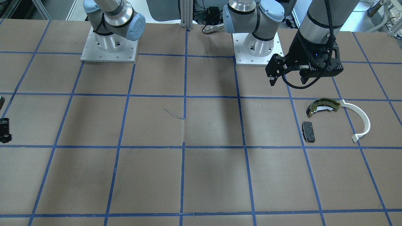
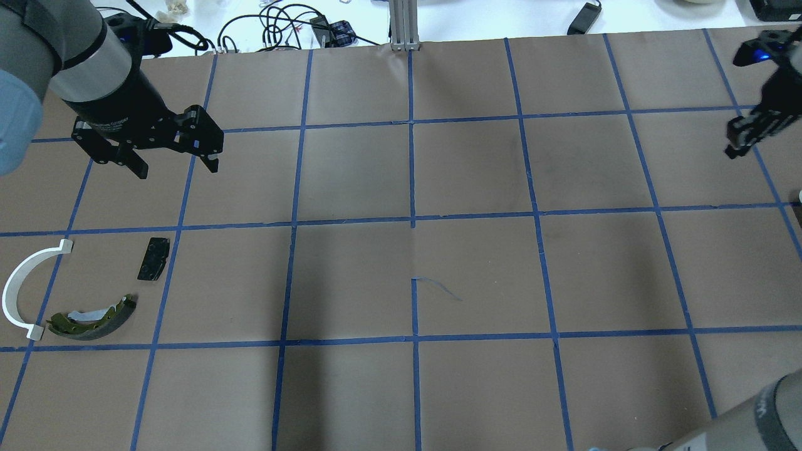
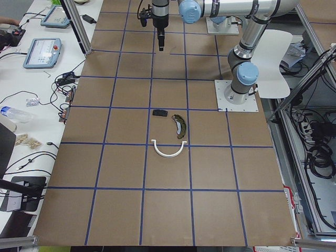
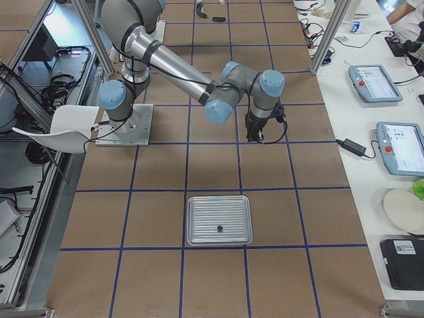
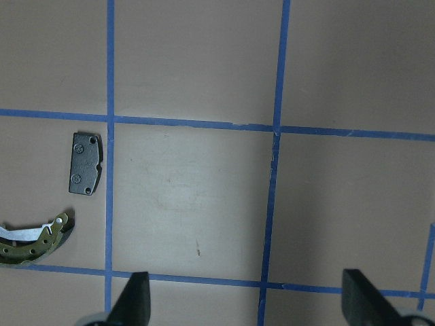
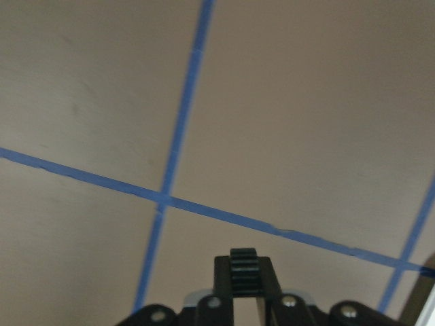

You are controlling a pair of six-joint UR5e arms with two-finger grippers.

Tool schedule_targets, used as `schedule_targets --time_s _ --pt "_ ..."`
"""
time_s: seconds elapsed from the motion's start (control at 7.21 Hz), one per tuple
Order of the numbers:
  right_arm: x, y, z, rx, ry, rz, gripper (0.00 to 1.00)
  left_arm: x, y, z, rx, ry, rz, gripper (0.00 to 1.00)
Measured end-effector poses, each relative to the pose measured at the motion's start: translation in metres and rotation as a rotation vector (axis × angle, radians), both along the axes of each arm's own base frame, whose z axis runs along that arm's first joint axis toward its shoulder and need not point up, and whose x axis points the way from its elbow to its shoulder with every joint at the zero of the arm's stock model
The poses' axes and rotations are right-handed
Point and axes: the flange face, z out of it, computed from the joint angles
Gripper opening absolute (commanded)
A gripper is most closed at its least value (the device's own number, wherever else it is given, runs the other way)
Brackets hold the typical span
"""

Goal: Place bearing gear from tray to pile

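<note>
Right gripper (image 6: 243, 263): fingers closed to a narrow gap, clamping the bearing gear (image 6: 244, 270), a small black toothed wheel, above the taped brown table (image 2: 476, 275) at the overhead view's 3 o'clock edge. In the right-side view the tray (image 4: 199, 222) lies well apart at the gripper's 6 o'clock, with one small dark part on it. Left gripper (image 2: 172, 164): spread wide, holding nothing, at 10 o'clock overhead. The pile sits at 8 o'clock: brake shoe (image 2: 94, 316), black pad (image 2: 153, 258) at its 1 o'clock, white arc (image 2: 15, 291) at its 9 o'clock.
</note>
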Motion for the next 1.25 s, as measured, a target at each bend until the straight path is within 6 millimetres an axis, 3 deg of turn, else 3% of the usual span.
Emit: schedule_targets --time_s 0.28,0.42,0.55,0.83,0.97,1.11,1.25 --pt "0.173 -0.008 -0.006 0.036 -0.025 -0.121 0.02 0.0 0.002 0.001 0.002 0.0 0.001 1.0" --pt "0.254 0.004 -0.01 0.051 -0.026 -0.195 0.02 0.0 0.002 0.001 0.003 0.001 0.001 1.0" --pt "0.326 0.02 -0.016 0.064 -0.038 -0.279 0.05 0.0 0.002 0.0 0.005 0.001 0.001 1.0" --pt "0.444 0.05 -0.046 0.049 -0.098 -0.408 0.09 0.0 0.003 -0.001 0.016 -0.003 0.001 1.0" --pt "0.487 0.065 -0.065 0.025 -0.124 -0.408 0.28 0.001 0.004 -0.001 0.021 -0.005 0.002 1.0" --pt "0.511 0.075 -0.081 0.007 -0.14 -0.393 0.93 0.001 0.005 0.0 0.022 -0.006 0.001 1.0" --pt "0.52 0.08 -0.09 0.002 -0.142 -0.385 1.0 0.0 0.006 0.0 0.025 -0.005 0.0 1.0"
